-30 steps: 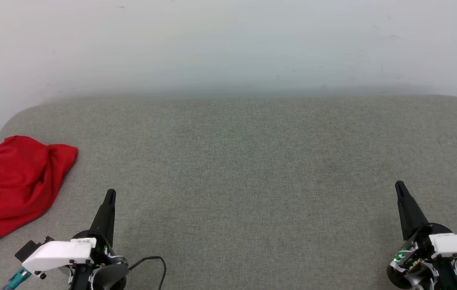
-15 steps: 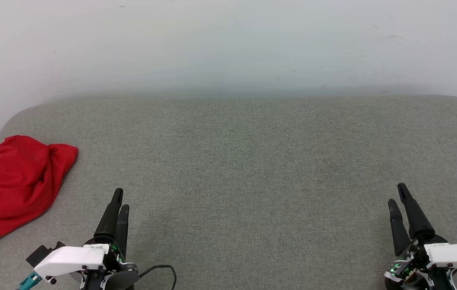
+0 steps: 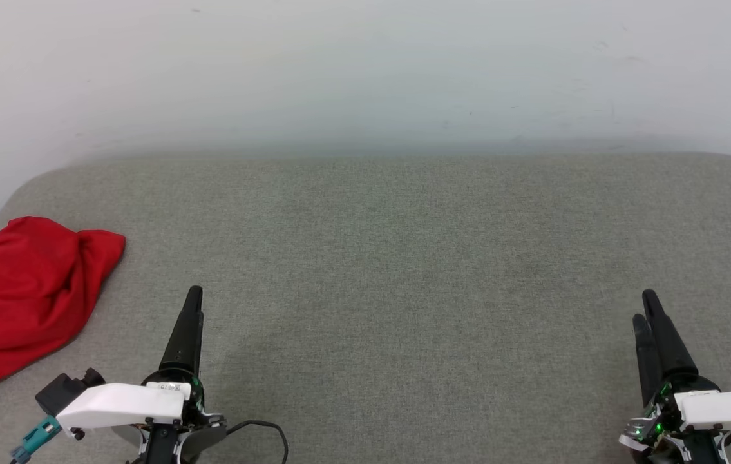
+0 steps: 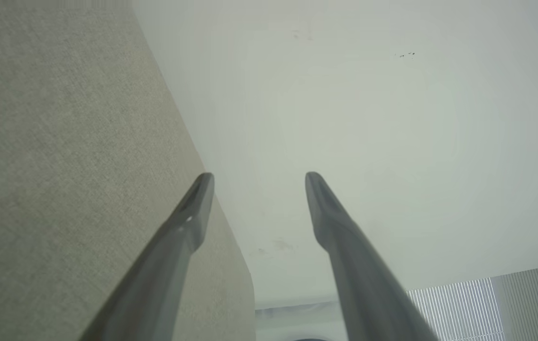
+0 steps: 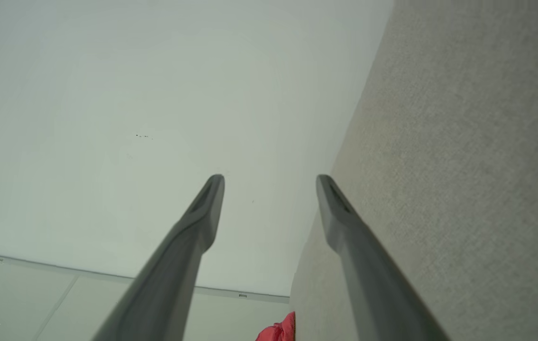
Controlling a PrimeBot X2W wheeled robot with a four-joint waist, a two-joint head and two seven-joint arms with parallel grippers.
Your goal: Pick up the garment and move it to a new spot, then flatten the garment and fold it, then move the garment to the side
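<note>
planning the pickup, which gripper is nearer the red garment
The left gripper; the garment lies bunched at the left edge, far from the right gripper.

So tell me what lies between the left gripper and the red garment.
Only bare grey cushion fabric lies between the left gripper and the garment, which are apart; the head view shows it.

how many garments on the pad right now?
1. The garment lies bunched at the grey pad's left edge, partly cut off by the head view's border; its folds could hide another piece.
</note>
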